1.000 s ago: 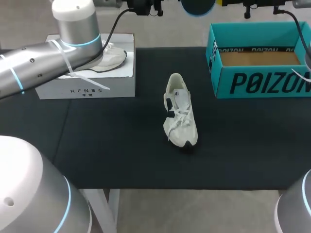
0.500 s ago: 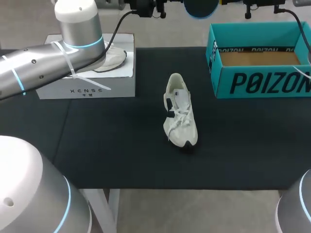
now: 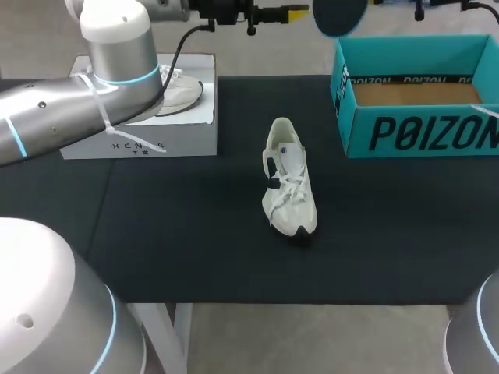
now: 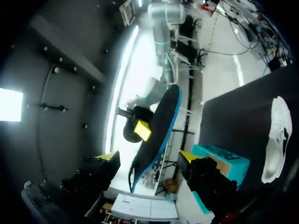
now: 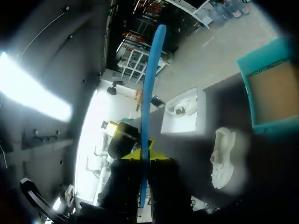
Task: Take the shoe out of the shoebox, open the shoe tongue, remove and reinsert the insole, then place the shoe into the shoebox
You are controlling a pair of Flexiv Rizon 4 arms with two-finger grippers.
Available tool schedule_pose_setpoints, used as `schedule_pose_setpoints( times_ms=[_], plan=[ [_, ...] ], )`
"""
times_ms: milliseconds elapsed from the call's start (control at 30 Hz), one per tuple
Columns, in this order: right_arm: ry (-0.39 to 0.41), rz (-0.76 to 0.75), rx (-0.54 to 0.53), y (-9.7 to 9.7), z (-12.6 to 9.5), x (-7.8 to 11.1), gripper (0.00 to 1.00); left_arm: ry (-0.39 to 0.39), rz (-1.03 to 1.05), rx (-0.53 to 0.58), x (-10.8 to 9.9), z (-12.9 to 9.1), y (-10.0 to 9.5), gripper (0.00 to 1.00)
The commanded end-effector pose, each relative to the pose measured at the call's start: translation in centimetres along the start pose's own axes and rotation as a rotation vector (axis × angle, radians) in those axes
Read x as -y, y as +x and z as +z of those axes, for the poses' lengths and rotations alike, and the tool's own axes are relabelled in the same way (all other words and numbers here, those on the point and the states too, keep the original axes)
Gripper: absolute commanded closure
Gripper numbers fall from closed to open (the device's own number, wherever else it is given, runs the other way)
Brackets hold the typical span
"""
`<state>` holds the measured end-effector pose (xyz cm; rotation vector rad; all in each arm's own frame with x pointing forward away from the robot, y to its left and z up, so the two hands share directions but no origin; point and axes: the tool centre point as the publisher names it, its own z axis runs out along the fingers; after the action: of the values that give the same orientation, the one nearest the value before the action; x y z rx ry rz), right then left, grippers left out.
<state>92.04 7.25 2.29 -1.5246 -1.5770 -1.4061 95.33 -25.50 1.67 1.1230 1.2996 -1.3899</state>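
The white shoe (image 3: 290, 191) lies on the black mat in the middle of the table, laces up; it also shows as the shoe (image 4: 275, 140) and the shoe (image 5: 222, 154). The dark blue insole (image 3: 339, 15) hangs high above the table's far edge. My right gripper (image 5: 141, 157) is shut on the insole (image 5: 152, 79), seen edge-on. My left gripper (image 4: 148, 158) stands open around the insole (image 4: 156, 126) without touching it; in the head view the left gripper (image 3: 273, 13) is just left of it. The teal shoebox (image 3: 421, 128) stands open at the far right.
A white box (image 3: 140, 128) with a second pale shoe (image 3: 175, 89) on top stands at the far left, partly behind my left arm (image 3: 78, 109). Black mat surrounds the shoe on all sides.
My left gripper has opened and let go of the insole. The insole, now held only by my right gripper, has shifted a little to the right.
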Motion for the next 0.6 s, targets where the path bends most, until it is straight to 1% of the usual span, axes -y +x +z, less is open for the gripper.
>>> schedule_pose_setpoints(
  times_ms=[33, 200, 367, 467, 500, 600],
  plan=[
    [0.025, -0.077, 0.067, -0.3, -1.1, -1.5, 1.00, -0.073, -0.023, -0.065, 1.5, -2.1, -0.1, 0.00],
    [0.041, -0.176, 0.118, -1.2, -1.9, -3.2, 1.00, -0.123, -0.028, -0.073, 1.1, -3.9, -0.1, 0.00],
    [0.042, -0.264, 0.158, -2.0, -2.6, -4.9, 1.00, -0.177, -0.038, -0.097, 0.4, -5.6, 0.7, 0.00],
    [0.040, -0.330, 0.173, -2.1, -2.8, -5.9, 1.00, -0.214, -0.058, -0.107, 0.0, -6.4, 1.3, 0.00],
    [0.039, -0.351, 0.184, -2.0, -2.7, -6.3, 1.00, -0.219, -0.072, -0.107, 0.0, -6.6, 1.5, 0.00],
    [0.036, -0.400, 0.170, -1.9, -2.5, -7.2, 1.00, -0.230, -0.088, -0.109, 0.3, -7.0, 1.7, 0.00]
  ],
)
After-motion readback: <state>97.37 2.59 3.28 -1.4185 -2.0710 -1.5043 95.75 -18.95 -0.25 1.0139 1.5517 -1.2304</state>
